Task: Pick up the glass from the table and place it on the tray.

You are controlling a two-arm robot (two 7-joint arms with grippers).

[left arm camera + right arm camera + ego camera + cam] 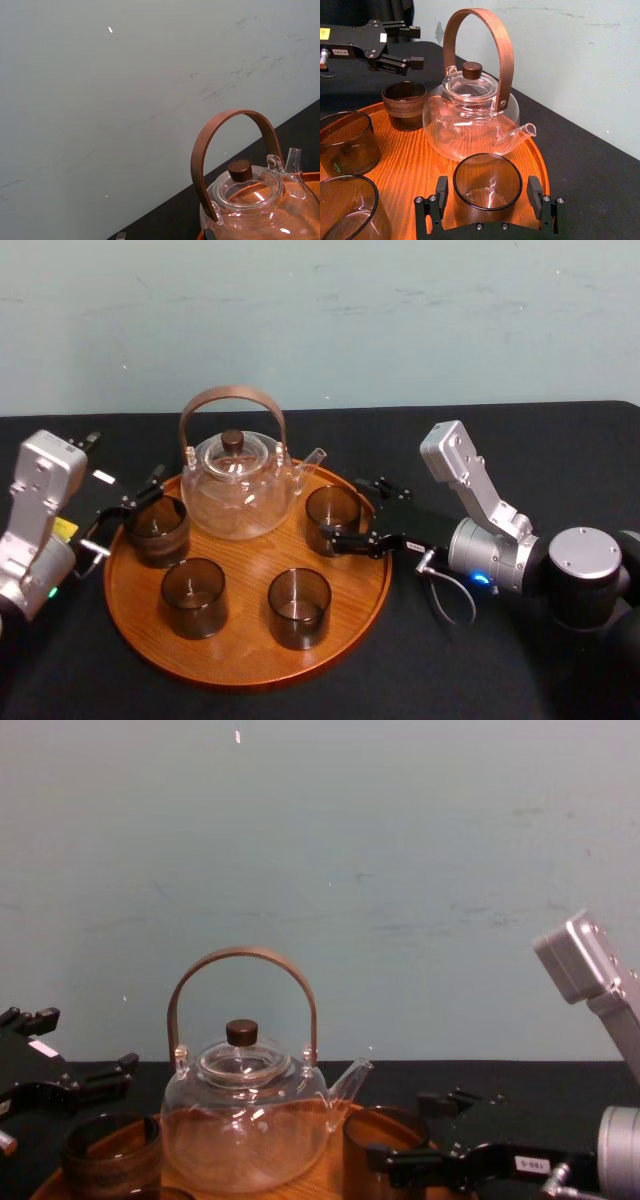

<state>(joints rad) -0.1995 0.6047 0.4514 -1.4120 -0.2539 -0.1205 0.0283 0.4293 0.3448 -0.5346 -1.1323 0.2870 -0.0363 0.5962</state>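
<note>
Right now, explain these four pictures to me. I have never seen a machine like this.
It is a robot with two arms, each ending in a two-fingered gripper. One picture looks down from its head, one looks across from its chest, and one comes from a camera on each wrist. On the black table lies a round wooden tray carrying a glass teapot and four dark glasses. The right gripper is open, its fingers either side of the rear right glass, which stands on the tray. The left gripper is open too, beside the rear left glass. Nothing is held.
</note>
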